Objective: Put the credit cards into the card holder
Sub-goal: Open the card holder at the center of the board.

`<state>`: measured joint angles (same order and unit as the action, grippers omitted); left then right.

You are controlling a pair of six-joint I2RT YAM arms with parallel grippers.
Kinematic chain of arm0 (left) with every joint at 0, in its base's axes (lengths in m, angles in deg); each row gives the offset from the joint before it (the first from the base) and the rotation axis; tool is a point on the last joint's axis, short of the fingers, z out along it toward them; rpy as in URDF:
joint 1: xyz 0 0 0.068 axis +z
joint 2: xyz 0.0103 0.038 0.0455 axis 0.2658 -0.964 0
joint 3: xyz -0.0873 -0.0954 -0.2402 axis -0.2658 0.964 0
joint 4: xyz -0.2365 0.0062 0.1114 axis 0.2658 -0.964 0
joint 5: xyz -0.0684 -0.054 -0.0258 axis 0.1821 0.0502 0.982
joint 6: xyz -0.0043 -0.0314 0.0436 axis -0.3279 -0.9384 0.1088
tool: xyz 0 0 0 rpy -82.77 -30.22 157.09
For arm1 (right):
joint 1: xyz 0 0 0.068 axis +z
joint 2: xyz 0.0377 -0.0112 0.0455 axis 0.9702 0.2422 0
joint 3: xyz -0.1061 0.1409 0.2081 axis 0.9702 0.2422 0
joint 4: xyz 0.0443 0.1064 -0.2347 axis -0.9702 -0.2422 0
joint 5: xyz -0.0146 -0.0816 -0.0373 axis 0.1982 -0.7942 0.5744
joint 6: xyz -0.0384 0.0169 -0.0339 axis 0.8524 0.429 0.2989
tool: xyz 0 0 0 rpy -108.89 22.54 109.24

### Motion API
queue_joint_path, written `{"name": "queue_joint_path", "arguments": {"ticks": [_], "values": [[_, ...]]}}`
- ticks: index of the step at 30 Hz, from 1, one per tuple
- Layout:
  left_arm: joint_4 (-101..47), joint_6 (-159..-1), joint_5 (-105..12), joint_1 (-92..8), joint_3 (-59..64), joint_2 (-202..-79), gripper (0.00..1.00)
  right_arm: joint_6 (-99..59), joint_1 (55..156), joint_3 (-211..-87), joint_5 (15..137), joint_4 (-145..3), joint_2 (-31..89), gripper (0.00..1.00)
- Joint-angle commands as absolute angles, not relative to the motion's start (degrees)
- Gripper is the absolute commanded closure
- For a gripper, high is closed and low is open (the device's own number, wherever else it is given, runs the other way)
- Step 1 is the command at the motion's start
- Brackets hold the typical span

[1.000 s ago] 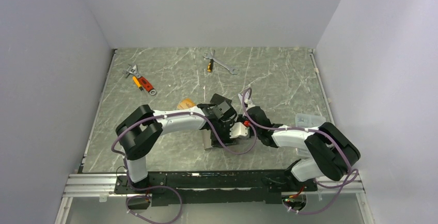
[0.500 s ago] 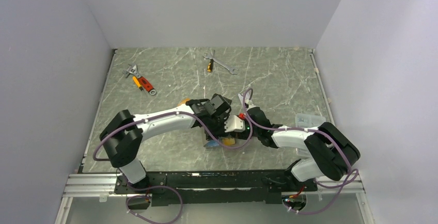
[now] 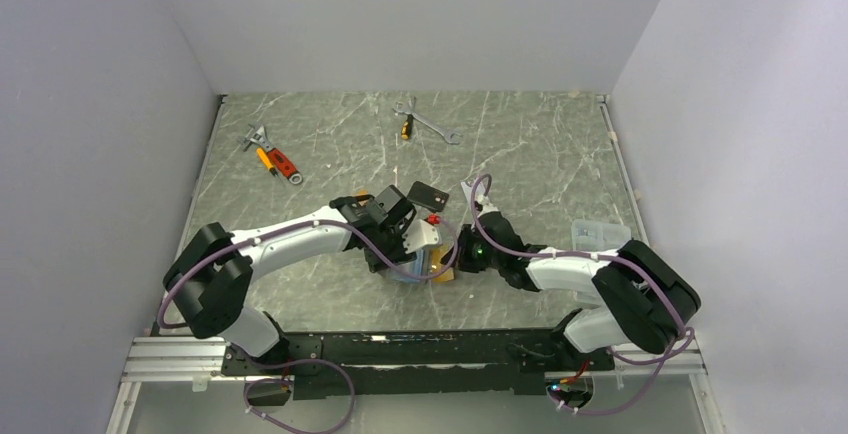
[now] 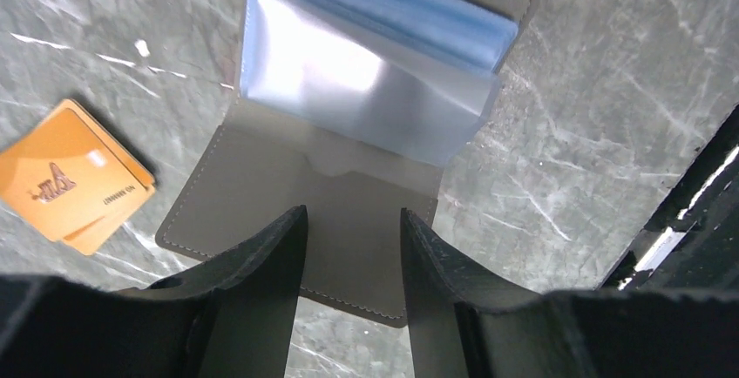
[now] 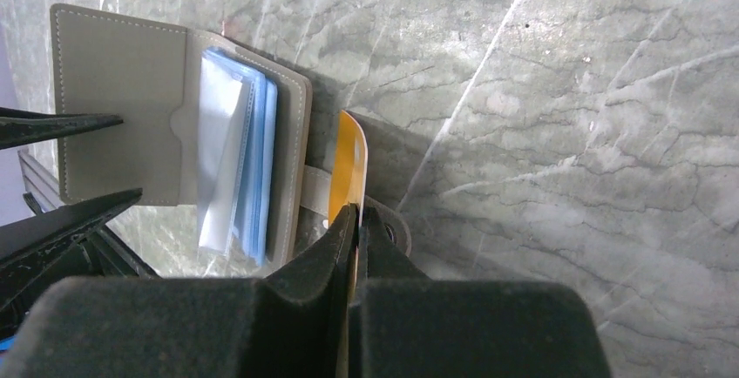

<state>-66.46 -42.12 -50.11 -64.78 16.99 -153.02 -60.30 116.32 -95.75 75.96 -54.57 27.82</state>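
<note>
The card holder (image 4: pixel 349 178) lies open on the table, taupe flap near me, blue-grey sleeves (image 4: pixel 383 56) fanned up. It also shows in the right wrist view (image 5: pixel 113 99) and the top view (image 3: pixel 412 272). My left gripper (image 4: pixel 353 214) is open, its fingers straddling the taupe flap just above it. My right gripper (image 5: pixel 357 211) is shut on an orange card (image 5: pixel 352 169), held on edge beside the holder's right side, over its strap. Another orange card (image 4: pixel 74 186) lies flat left of the holder. A black card (image 3: pixel 430 194) lies behind the grippers. A silver-white card lies behind my right gripper.
An adjustable wrench with red-orange grip (image 3: pixel 275 161) lies at the back left. A spanner (image 3: pixel 425 122) lies at the back middle. A clear plastic box (image 3: pixel 598 232) sits at the right edge. Grey walls close in the table on three sides.
My left gripper has drawn back to the left, uncovering the black card. The holder now lies open with its sleeves showing. My right gripper has stayed in place with the orange card.
</note>
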Motion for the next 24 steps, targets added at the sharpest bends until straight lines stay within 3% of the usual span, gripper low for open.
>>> {"name": "queue_joint_path", "arguments": {"ticks": [1,14,24], "values": [[-64.8,-43.6,-51.2,-63.7,18.6,-150.8,0.52,-59.3,119.1,-92.6,69.7,-65.2,29.4,1.0],[-57.9,-37.6,-45.0,-54.7,24.8,-154.7,0.56,-68.8,126.0,-86.6,61.5,-69.7,18.3,1.0],[-55.1,-36.4,-35.9,-54.7,24.9,-147.4,0.6,-70.6,128.0,-86.6,59.6,-72.4,14.5,1.0]]}}
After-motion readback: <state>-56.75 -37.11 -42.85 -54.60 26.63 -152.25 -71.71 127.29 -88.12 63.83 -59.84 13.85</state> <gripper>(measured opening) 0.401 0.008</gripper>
